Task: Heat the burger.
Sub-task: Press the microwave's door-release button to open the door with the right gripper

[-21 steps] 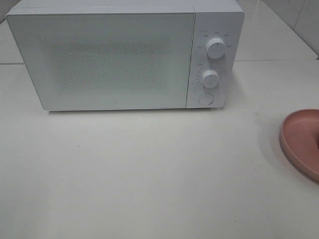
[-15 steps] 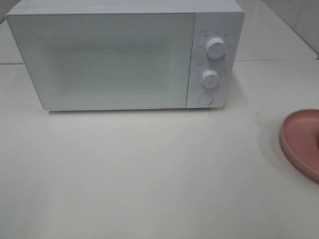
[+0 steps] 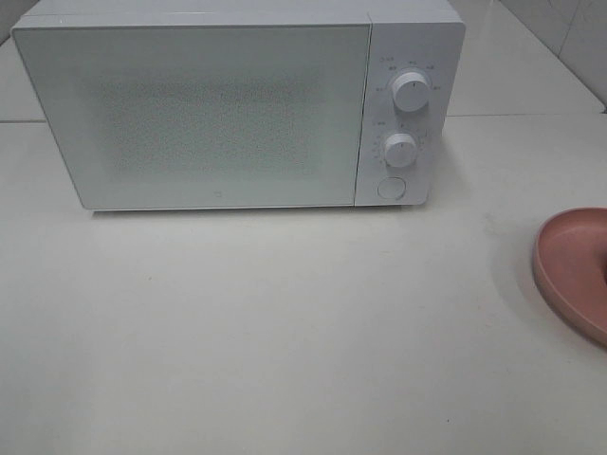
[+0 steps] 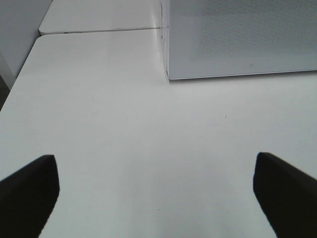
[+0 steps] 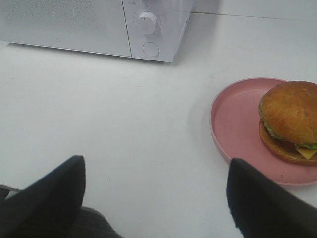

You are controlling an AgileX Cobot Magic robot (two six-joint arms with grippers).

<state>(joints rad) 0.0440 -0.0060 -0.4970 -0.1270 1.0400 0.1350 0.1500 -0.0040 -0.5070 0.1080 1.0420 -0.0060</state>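
Note:
The burger (image 5: 290, 120), golden-brown bun with green lettuce and a bit of cheese, sits on a round pink plate (image 5: 235, 124) in the right wrist view. Only the plate's edge (image 3: 572, 270) shows at the right border of the exterior view; the burger is out of view there. The white microwave (image 3: 228, 104) stands at the back with its door shut. My right gripper (image 5: 156, 198) is open above the table, nearer than the plate, nothing between its fingers. My left gripper (image 4: 156, 191) is open wide over bare table in front of the microwave's left corner (image 4: 171, 74).
The microwave has two round knobs (image 3: 411, 91) and a round button (image 3: 390, 188) on its right panel. A seam between tabletops (image 4: 99, 30) runs behind the microwave. A tiled wall (image 3: 569, 28) shows at the back right.

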